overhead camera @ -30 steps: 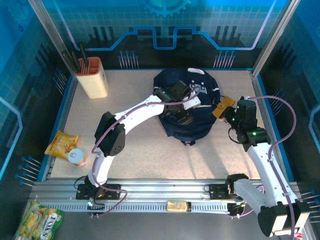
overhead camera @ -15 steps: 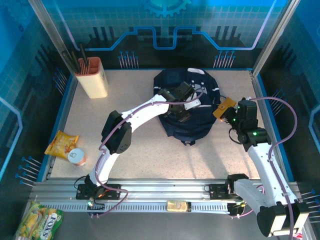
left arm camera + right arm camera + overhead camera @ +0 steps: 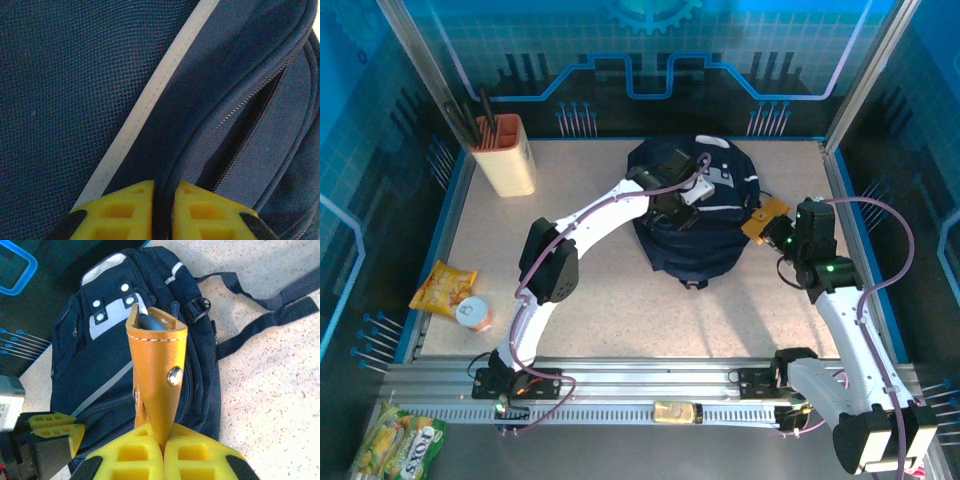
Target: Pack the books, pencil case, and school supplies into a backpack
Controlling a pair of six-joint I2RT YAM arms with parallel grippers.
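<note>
The navy backpack [image 3: 705,215] lies at the back centre of the table. Its pale stripe and an open zipper line run across the left wrist view over the backpack [image 3: 75,75]. My left gripper [image 3: 675,205] rests on top of the pack, and its jaws [image 3: 164,192] are shut on a fold of dark fabric beside the zipper. My right gripper [image 3: 775,228] hovers at the pack's right edge, shut on an orange leather pencil case [image 3: 157,370] with metal snaps, pointed at the backpack [image 3: 100,365]. The pencil case [image 3: 763,217] is held off the table. The books are out of view.
A beige holder with dark sticks [image 3: 505,155] stands at the back left. A yellow snack bag [image 3: 443,288] and a small can [image 3: 473,313] lie near the left edge. Black straps [image 3: 270,300] trail on the table beyond the pack. The table is bare in front of the backpack.
My left gripper has shifted toward the back of the backpack and its jaws have closed from wide open onto the fabric. The right arm with the pencil case has barely moved.
</note>
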